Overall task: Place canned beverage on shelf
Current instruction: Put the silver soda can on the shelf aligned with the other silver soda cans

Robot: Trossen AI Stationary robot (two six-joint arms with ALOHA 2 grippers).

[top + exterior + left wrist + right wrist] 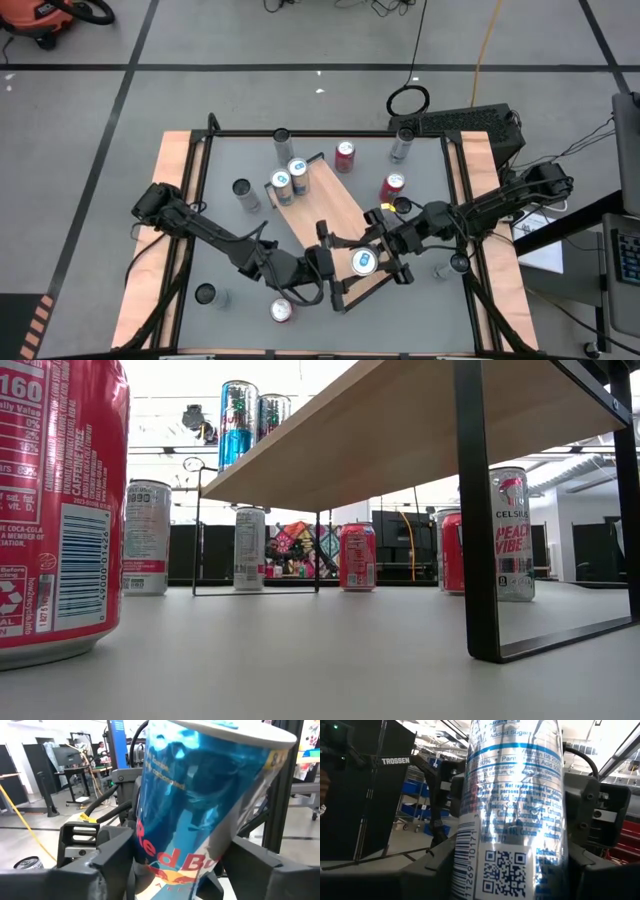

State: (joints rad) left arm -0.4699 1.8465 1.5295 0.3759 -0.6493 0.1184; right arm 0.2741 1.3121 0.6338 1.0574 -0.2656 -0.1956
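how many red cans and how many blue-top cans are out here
red cans: 3
blue-top cans: 3
total: 6

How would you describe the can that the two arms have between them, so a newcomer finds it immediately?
Start at the wooden shelf lying diagonally across the middle of the table. At its near end the left gripper and right gripper meet, with a blue and silver Red Bull can between them. The other blue cans stand untouched at the shelf's far end.
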